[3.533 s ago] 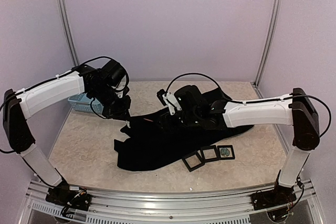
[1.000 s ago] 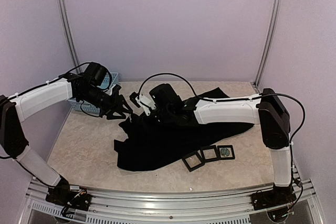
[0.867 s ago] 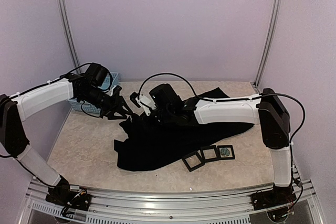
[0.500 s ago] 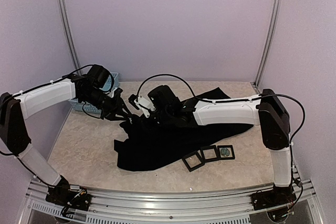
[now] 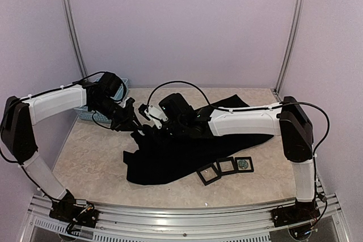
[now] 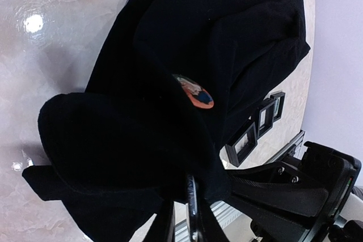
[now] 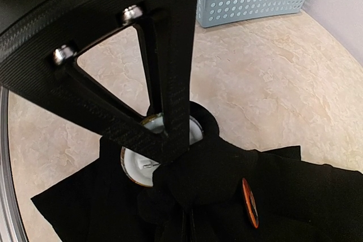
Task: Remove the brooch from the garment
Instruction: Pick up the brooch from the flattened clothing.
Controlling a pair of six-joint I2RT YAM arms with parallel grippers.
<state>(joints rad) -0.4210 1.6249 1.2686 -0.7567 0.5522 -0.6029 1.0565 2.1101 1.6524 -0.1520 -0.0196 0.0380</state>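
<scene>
The black garment (image 5: 181, 154) lies crumpled mid-table. My right gripper (image 5: 148, 128) is shut on a bunched fold of it (image 7: 187, 228), holding that fold up. A round brooch with a white back and pin (image 7: 139, 162) sticks out of the fold. My left gripper (image 5: 135, 124) has come in from the left. Its jaws stand close together around that brooch, whose rim (image 6: 193, 205) shows edge-on between the fingers (image 6: 164, 222). An orange brooch (image 6: 194, 92) is pinned to the garment (image 6: 227, 32) just beside it, and the right wrist view shows it (image 7: 249, 202) edge-on.
A light-blue basket (image 7: 249, 1) stands at the back left, behind the left arm. Three small black square frames (image 5: 227, 166) lie in a row by the garment's near edge. The table's metal rail (image 5: 170, 219) runs along the front.
The left gripper has stayed by the raised fold, and its jaws have narrowed around the white-backed brooch. The right gripper has closed on the fold, shifting slightly left.
</scene>
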